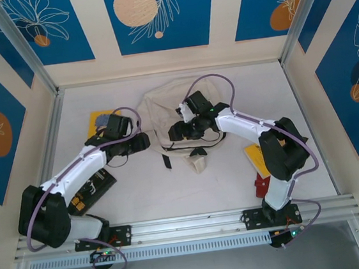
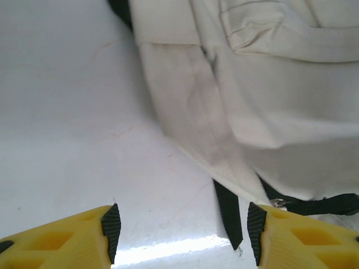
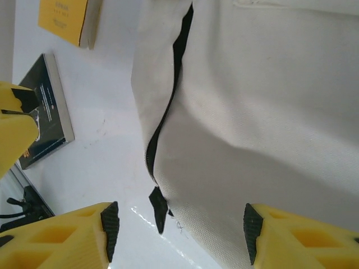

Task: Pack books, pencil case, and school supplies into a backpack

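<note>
I have the cream backpack [image 1: 164, 107] lying flat in the middle of the white bench [image 1: 223, 181], with the two arms reaching in on it from either side.

My left tool [image 1: 140, 142] sits just off the backpack's left edge. In the left wrist view the left tool [image 2: 184, 235] stands wide with nothing gripped. Its black pads [image 2: 111, 232] are well apart, and bare bench [image 2: 73, 112] and the loose end of a dark strap [image 2: 227, 216] lie below the gap. The backpack [image 2: 269, 101] takes up the upper right of that view, its seamed edge running down toward the strap.

My right tool [image 1: 182, 131] is over the near middle part of the backpack. From the right wrist, the right tool [image 3: 179, 232] is also wide and holding nothing. The backpack's [image 3: 252, 112] fabric edge lies below the span of the fingers, and a dark zipper [image 3: 175, 84] runs down that edge to a small black tab.

None of the books I can see are packed. A yellow book [image 1: 98, 122] lies far left, partly under the left arm, with a black book [image 1: 93, 192] nearer the arm's base. The right wrist view shows the same yellow book [image 3: 64, 19] and black book [image 3: 47, 112] flat on the bench, apart from the backpack. On the right, a second yellow book [image 1: 256, 158] and a red-faced book [image 1: 262, 185] lie beside the right arm, partly hidden by it.
</note>
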Available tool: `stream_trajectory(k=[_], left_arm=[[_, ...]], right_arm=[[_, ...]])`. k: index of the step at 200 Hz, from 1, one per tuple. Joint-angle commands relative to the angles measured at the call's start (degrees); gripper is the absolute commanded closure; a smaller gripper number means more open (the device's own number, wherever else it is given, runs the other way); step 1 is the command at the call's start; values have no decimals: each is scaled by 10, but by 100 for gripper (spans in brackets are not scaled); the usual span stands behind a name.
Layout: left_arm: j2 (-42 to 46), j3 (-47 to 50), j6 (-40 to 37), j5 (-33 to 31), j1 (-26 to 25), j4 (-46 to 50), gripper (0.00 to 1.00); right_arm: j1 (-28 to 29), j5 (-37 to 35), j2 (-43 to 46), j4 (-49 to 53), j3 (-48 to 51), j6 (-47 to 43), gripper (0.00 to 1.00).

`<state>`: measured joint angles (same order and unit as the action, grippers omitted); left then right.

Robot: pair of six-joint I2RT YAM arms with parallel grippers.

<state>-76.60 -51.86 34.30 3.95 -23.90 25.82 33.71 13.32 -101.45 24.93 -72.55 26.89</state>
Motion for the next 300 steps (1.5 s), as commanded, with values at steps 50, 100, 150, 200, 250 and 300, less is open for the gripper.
stream_trajectory(k=[50,100,150,200,250,300], left_arm=[[21,23,39,-9,19,9,36],[22,25,42,-5,19,8,35],[22,44,41,63,19,-35,35],[18,92,62,137,10,-132,36],[-18,152,142,189,2,-286,45],[-75,161,213,195,-9,-389,55]], right_arm=[[32,34,-42,32,-35,-21,46],[41,43,-66,22,-51,-2,72],[41,58,-70,6,-60,16,100],[41,41,-90,-6,-97,38,100],[33,38,-95,-39,-113,67,100],[30,61,-78,-55,-121,72,100]])
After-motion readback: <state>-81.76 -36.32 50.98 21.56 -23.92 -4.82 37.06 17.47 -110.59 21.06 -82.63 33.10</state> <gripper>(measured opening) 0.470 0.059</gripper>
